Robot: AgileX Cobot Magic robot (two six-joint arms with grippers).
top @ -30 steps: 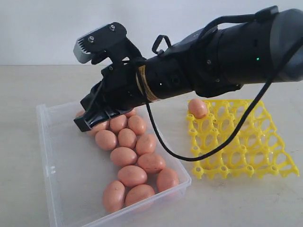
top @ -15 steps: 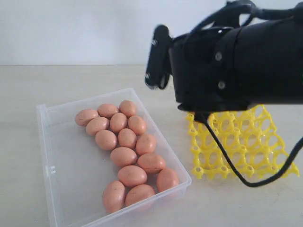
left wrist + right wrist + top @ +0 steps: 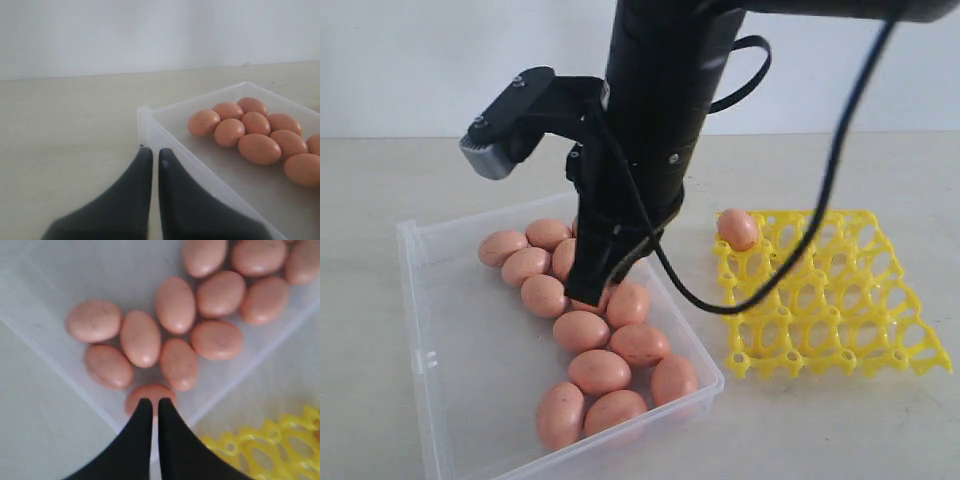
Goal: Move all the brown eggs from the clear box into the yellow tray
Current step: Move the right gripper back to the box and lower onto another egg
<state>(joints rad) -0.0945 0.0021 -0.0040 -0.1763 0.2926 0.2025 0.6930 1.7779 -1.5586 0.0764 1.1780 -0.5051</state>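
One brown egg (image 3: 738, 228) sits in the upper-left cup of the yellow tray (image 3: 817, 357). The others fill the clear box (image 3: 470, 350) at lower left. The right end effector (image 3: 588, 288), closed and empty, has swung across above them. The left end effector (image 3: 151, 156) is closed too.

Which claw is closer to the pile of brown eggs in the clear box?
The right. The right gripper hangs just over the brown eggs in the clear box; the left gripper sits outside the box, beside its corner.

Black arm (image 3: 660, 110); black looping cable (image 3: 839, 150); grey-faced camera block (image 3: 505, 125), two screws.
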